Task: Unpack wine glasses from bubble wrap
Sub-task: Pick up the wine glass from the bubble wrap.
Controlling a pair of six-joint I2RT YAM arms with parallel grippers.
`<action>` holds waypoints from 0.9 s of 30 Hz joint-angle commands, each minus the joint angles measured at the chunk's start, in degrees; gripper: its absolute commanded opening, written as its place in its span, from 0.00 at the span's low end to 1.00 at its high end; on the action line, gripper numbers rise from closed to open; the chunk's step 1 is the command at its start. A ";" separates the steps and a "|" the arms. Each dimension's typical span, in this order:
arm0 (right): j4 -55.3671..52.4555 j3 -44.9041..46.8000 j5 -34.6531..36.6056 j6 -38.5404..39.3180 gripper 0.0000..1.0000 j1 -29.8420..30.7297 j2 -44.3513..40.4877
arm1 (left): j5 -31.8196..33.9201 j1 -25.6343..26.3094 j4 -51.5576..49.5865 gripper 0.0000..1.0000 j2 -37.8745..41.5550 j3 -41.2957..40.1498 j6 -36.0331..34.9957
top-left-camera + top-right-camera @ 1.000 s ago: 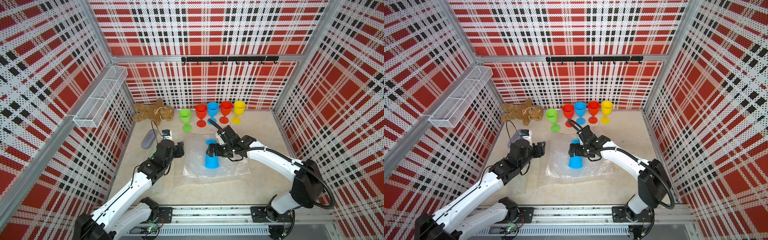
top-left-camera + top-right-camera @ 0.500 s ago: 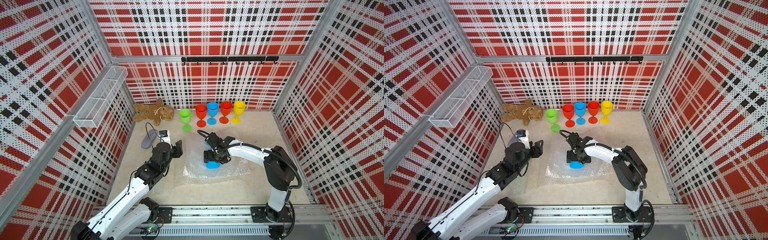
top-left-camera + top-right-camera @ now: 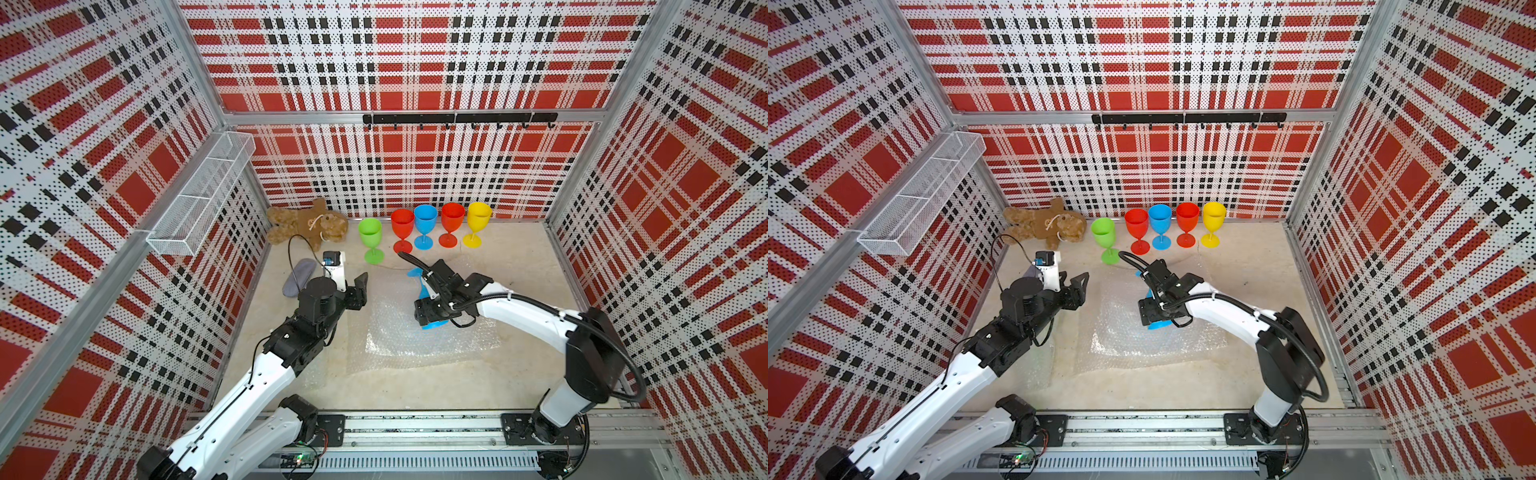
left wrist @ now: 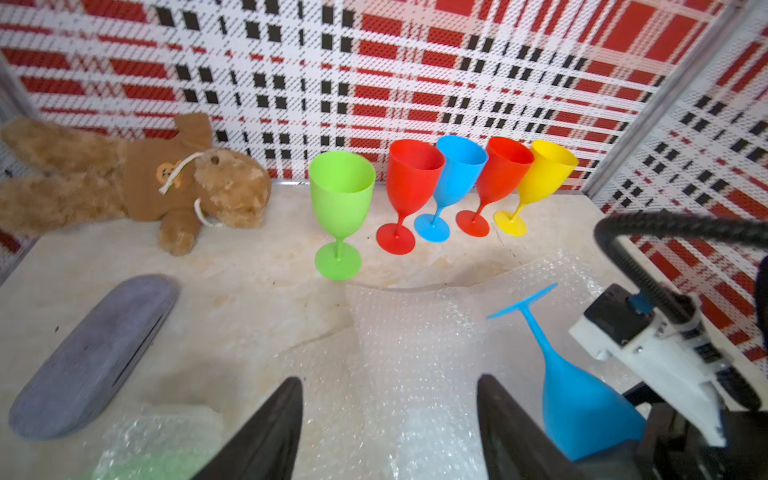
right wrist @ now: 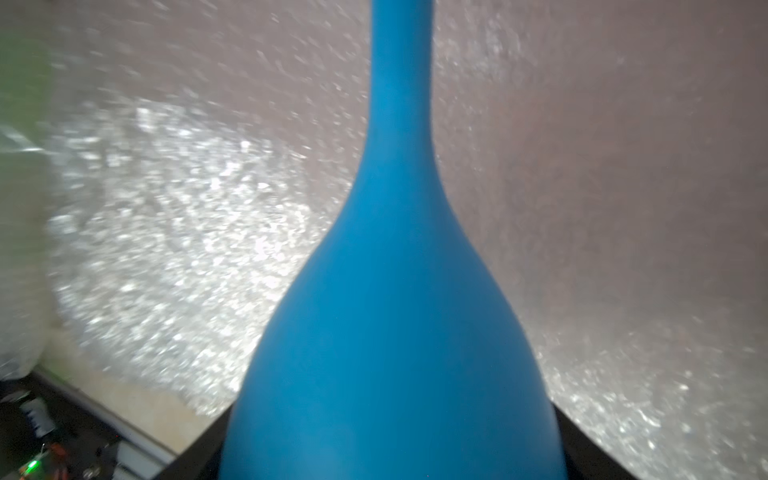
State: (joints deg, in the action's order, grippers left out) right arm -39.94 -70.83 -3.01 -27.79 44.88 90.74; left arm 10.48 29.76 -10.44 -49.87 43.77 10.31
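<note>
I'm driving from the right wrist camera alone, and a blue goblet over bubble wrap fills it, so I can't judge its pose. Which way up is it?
Observer: Upside down and tilted: the blue goblet has its foot in the air and its bowl down over the bubble wrap, at the right gripper.
Operator: Is the left arm in my way?
Observer: No. The left gripper hangs open and empty beside the sheet, apart from the goblet.
Operator: Where do the unwrapped ones stand?
Observer: Five stand upright in a row by the back wall, from the green goblet to the yellow goblet.
</note>
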 commanded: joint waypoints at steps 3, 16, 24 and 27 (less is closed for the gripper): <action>4.15 1.72 -8.35 13.28 0.80 -0.15 -9.48 | -9.66 4.13 12.21 0.73 0.92 -1.04 -22.38; 6.10 4.45 -16.67 20.49 0.74 -0.15 -15.83 | -7.75 9.36 16.99 0.75 -6.39 0.35 -40.19; 7.05 6.56 -18.62 21.14 0.70 -0.14 -16.74 | -11.10 9.38 16.98 0.53 -9.08 1.79 -41.59; 7.39 6.82 -19.23 20.99 0.69 -0.14 -16.72 | -13.24 9.44 16.46 0.39 -9.89 2.51 -41.94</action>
State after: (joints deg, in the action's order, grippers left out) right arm -34.26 -64.27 -20.49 -8.36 44.86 75.35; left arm 0.12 39.09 5.08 -59.22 44.05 -30.48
